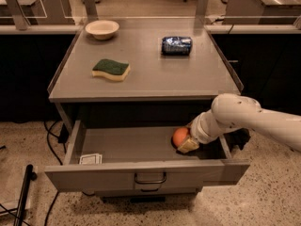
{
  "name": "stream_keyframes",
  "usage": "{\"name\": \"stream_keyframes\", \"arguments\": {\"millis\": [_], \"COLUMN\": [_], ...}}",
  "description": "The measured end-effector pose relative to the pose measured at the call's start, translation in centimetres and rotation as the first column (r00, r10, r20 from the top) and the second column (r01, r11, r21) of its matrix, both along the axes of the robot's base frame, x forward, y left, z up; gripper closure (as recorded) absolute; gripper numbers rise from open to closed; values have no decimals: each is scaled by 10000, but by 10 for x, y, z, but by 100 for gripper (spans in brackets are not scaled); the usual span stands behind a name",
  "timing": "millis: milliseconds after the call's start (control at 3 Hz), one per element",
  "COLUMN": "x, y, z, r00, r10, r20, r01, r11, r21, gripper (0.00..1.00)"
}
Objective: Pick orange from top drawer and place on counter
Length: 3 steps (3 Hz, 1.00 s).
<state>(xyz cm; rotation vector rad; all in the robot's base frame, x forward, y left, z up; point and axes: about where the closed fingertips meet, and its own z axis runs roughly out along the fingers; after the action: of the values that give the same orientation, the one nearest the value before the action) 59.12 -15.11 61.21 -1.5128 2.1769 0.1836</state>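
Note:
The orange (179,136) lies in the open top drawer (146,175), at the right side of the drawer floor. My gripper (187,143) reaches down into the drawer from the right on its white arm (235,114) and is right against the orange's right and front side. The wrist hides part of the fruit. The counter (146,65) is the grey top of the cabinet, directly above the drawer.
On the counter lie a green and yellow sponge (111,70), a white bowl (102,29) at the back left and a dark blue can (177,45). A small white card (91,159) lies in the drawer's front left corner. Pale benches stand behind.

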Motion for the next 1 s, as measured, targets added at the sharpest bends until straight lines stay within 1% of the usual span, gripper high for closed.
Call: {"name": "stream_keyframes", "arguments": {"millis": [333, 667, 1000], "x": [-3, -15, -32], "y": [1, 0, 4], "z": [4, 25, 62], "r00": [9999, 9990, 9946], "r10": [133, 425, 1024], "r20": [-25, -99, -175], "r01": [-132, -424, -1020], "r11": [9999, 9990, 9945], "r21": [47, 159, 221], "gripper": [89, 100, 100]}}
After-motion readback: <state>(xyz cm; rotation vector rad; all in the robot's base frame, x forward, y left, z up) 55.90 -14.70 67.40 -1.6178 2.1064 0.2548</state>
